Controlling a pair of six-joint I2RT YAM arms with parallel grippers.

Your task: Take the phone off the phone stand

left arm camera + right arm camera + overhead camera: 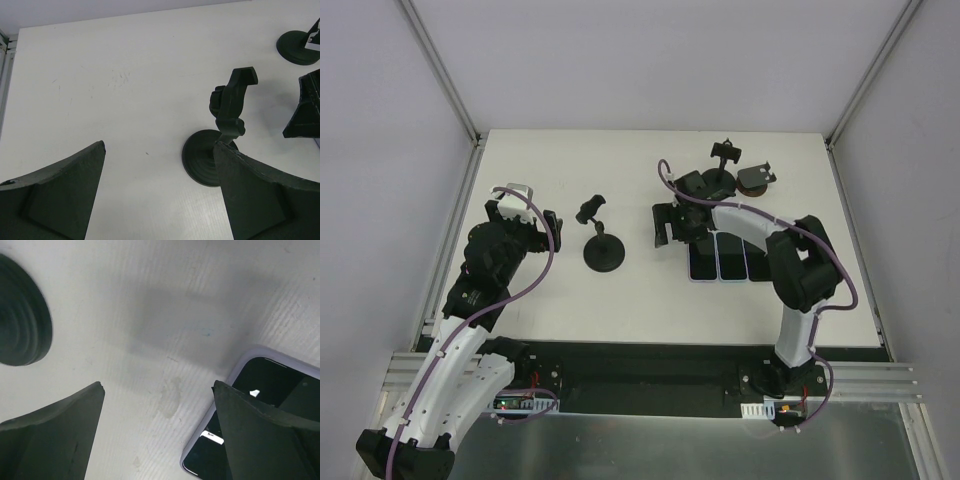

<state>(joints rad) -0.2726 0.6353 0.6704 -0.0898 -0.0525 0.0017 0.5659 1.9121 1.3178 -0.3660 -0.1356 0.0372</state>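
A black phone stand (603,248) stands mid-table, and its clamp (590,208) holds nothing. In the left wrist view the same stand (227,117) rises just beyond my right finger (260,200). My left gripper (548,228) (160,145) hovers left of it, open and empty. Three dark phones (718,258) lie flat side by side on the table. My right gripper (664,226) (159,385) is open over bare table just left of them. The corner of one phone (270,380) shows beside my right finger, with nothing between the jaws.
A second black stand (724,168) with an empty clamp stands at the back right, with a brown round object (755,182) beside it. A round stand base (20,320) shows at the left of the right wrist view. The white table (620,170) is bounded by metal rails.
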